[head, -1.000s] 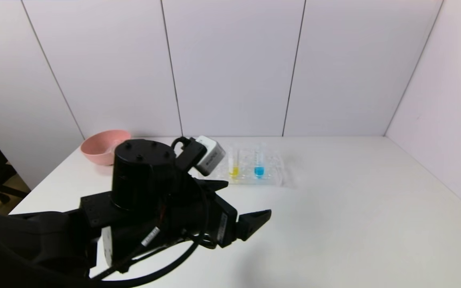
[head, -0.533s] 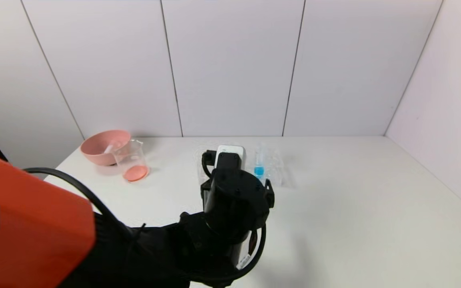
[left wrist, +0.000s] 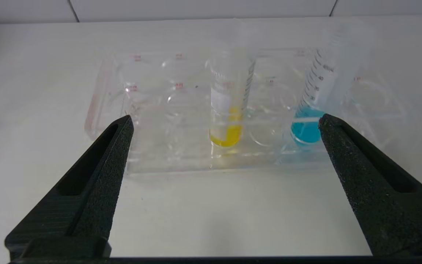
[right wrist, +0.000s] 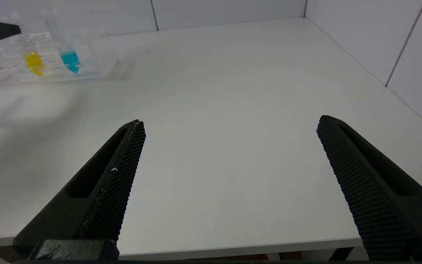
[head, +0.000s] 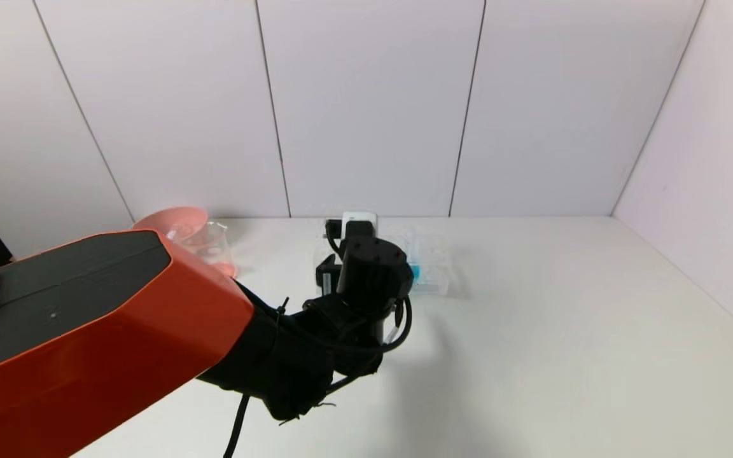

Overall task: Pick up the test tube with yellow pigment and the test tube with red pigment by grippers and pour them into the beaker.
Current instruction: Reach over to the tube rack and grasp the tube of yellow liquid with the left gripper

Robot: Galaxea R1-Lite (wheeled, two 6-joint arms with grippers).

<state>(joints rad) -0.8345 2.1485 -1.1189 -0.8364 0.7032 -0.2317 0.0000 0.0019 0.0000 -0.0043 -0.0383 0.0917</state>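
The test tube with yellow pigment stands upright in a clear rack at the table's back middle. It also shows in the right wrist view. My left gripper is open and empty. It faces the rack a short way in front of it, with the yellow tube centred between its fingers. In the head view my left wrist hides that tube. The beaker stands left of the rack with red-orange liquid at its bottom. The red tube is out of view. My right gripper is open and empty over the table's front edge.
A blue-tipped tube stands in the same rack to the right of the yellow one. A pink bowl sits at the back left, behind the beaker. My left arm's orange cover hides the table's front left.
My left arm has swung from the left side of the table to the rack, and its open gripper now faces the yellow tube. The arm now covers part of the bowl and beaker.
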